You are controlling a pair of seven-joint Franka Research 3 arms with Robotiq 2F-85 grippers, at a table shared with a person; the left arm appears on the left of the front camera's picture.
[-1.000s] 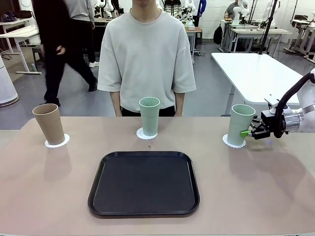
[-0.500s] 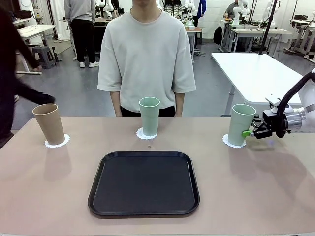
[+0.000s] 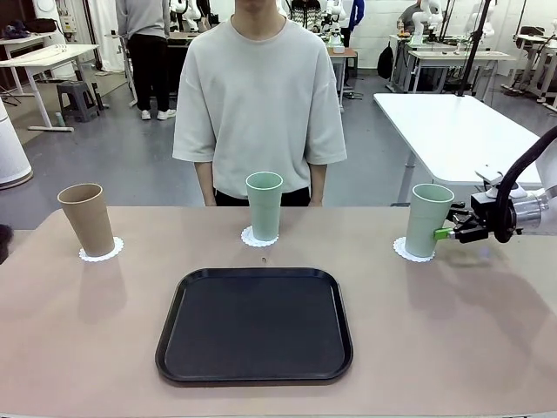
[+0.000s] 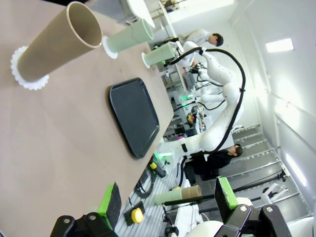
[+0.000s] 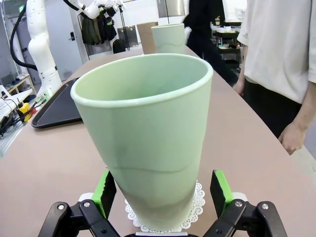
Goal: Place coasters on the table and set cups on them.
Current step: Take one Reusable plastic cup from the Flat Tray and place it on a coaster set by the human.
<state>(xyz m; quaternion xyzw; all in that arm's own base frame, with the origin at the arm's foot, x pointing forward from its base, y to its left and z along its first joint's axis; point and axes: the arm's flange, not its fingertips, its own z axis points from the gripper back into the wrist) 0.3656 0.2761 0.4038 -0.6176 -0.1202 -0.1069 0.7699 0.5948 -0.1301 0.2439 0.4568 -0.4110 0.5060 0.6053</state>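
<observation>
The big tan surface has a black tray in the middle, and it works as the landmark here.

Far to the left of the tray stands a brown cup. It stands upright on a white lacy coaster. In the left wrist view the brown cup and its coaster look tipped sideways, because that camera is rolled. The left arm's jaws stand wide apart in the air with nothing between them, near the edge of the surface and well apart from the tray.

Just behind the tray, in the middle, a green cup stands upright on a second coaster. A person in a pale shirt stands behind it at the far side.

To the right of the tray, well apart from it, another green cup stands upright on a third coaster. The right arm's jaws are beside this cup, on its right side. In the right wrist view the green pads sit on each side of the cup, let go and spread wide, with the cup resting on its coaster.
</observation>
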